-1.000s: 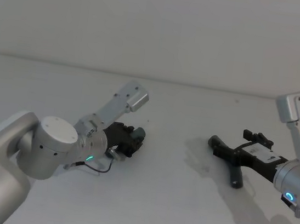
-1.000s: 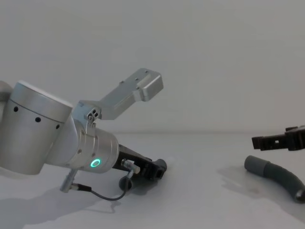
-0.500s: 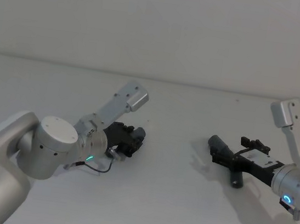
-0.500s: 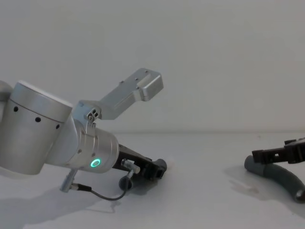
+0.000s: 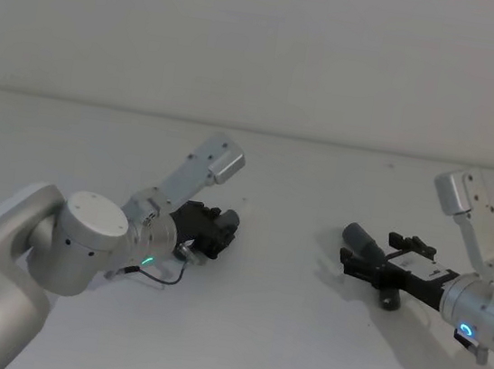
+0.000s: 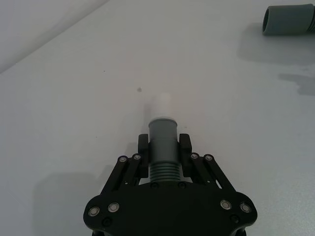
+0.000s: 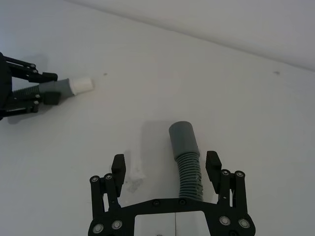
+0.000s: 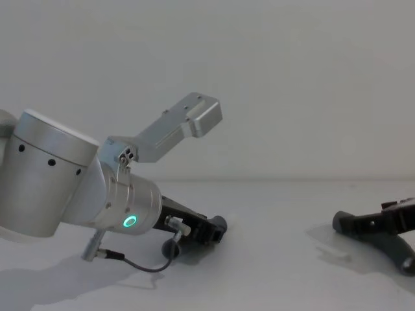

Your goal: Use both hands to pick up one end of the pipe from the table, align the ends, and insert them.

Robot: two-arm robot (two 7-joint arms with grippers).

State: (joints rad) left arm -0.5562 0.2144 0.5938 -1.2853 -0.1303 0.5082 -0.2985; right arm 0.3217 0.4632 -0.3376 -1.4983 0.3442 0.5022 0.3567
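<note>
The ribbed dark grey sleeve-ended pipe piece point(image 7: 185, 152) lies between the fingers of the wide-open, empty right pincer point(image 7: 166, 160), its long axis pointing straight ahead. The left pincer point(image 6: 163, 146) is clamped on the white-tipped grey pipe piece point(image 6: 162, 129).

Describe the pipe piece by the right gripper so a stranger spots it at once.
On the white table, look between the fingers of the open right gripper. There lies a dark grey ribbed tube. Its end is a wide, smooth grey sleeve, unlike the white-tipped piece clamped in the left gripper.
</note>
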